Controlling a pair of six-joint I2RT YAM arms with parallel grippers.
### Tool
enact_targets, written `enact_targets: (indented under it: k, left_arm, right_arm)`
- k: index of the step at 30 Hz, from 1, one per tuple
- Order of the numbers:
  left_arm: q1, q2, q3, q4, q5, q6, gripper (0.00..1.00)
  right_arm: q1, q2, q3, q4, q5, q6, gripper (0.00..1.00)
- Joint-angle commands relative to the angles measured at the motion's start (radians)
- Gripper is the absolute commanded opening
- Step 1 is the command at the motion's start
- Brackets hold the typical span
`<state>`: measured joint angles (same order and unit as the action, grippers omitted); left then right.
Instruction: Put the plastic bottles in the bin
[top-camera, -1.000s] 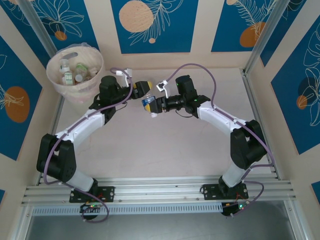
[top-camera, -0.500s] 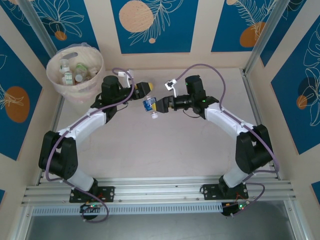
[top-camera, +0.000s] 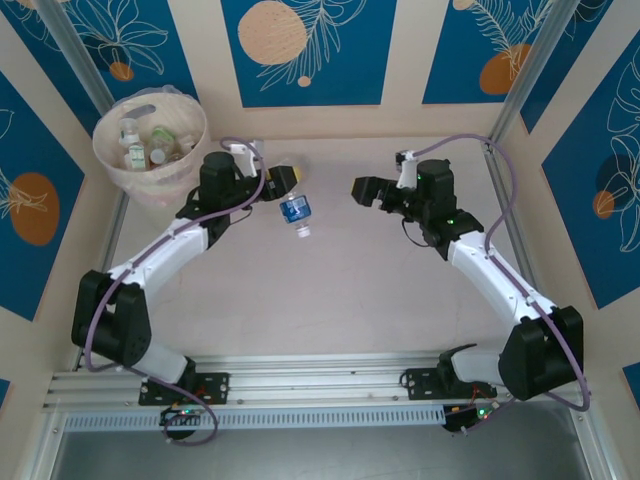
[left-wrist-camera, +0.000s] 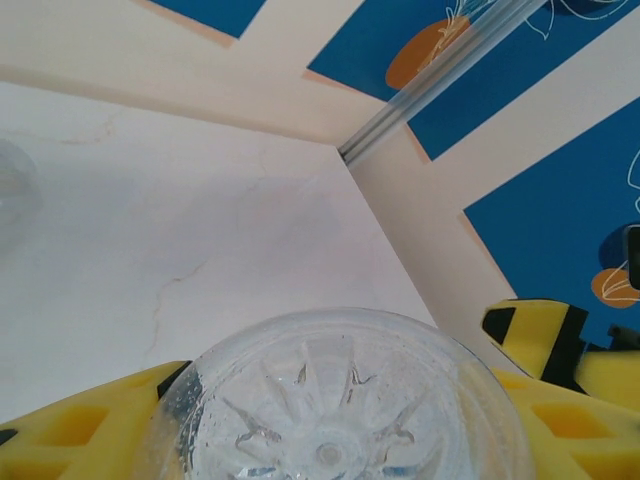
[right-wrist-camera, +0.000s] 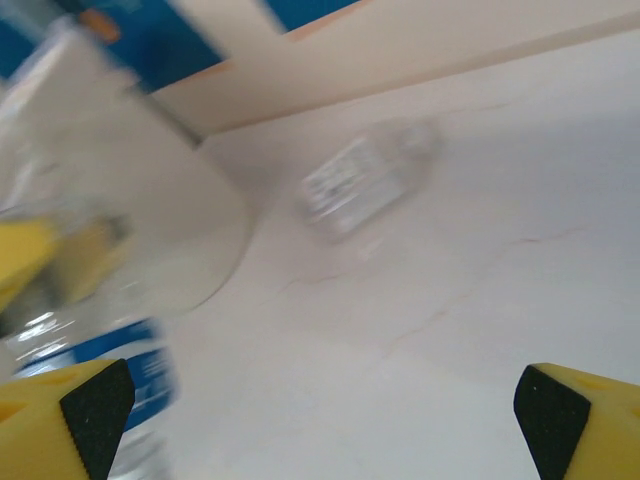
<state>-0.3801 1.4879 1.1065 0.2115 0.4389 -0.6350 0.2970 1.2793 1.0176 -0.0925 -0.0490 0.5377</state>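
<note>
Several small plastic bottles (top-camera: 132, 142) lie in the round cream-white bin (top-camera: 130, 186), far left. The left gripper (top-camera: 286, 183) clamps a clear blue-labelled bottle (top-camera: 296, 212) by its base at mid-table, near the bin but not yet over it. The right gripper (top-camera: 360, 189) gapes wide, empty.

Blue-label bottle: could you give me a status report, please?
Left gripper shut on blue-label bottle, base-first. Right gripper open, apart. Bin far left, rim unobstructed.

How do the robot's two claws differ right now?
The left gripper is closed on a blue-labelled bottle; the right gripper stands open and empty. The left gripper is nearer the bin; the right gripper is farther from it. Both have yellow fingers.
</note>
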Motion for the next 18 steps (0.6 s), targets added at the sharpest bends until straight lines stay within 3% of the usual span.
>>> enact_targets:
  k: [1, 8, 14, 18]
  left_arm:
    - [0.000, -0.096, -0.001, -0.047, -0.094, 0.095, 0.00]
    - [-0.001, -0.256, -0.061, -0.018, -0.249, 0.228, 0.00]
    - [0.000, -0.413, -0.133, 0.079, -0.464, 0.349, 0.00]
    - [0.003, -0.471, -0.126, 0.073, -0.463, 0.433, 0.00]
  right_arm:
    - [-0.025, -0.023, -0.027, -0.056, 0.153, 0.107, 0.99]
    - [-0.033, -0.025, -0.025, -0.052, 0.144, 0.132, 1.00]
    - [-0.034, -0.038, -0.021, -0.053, 0.133, 0.135, 1.00]
    - [-0.034, -0.053, -0.026, -0.045, 0.132, 0.136, 0.99]
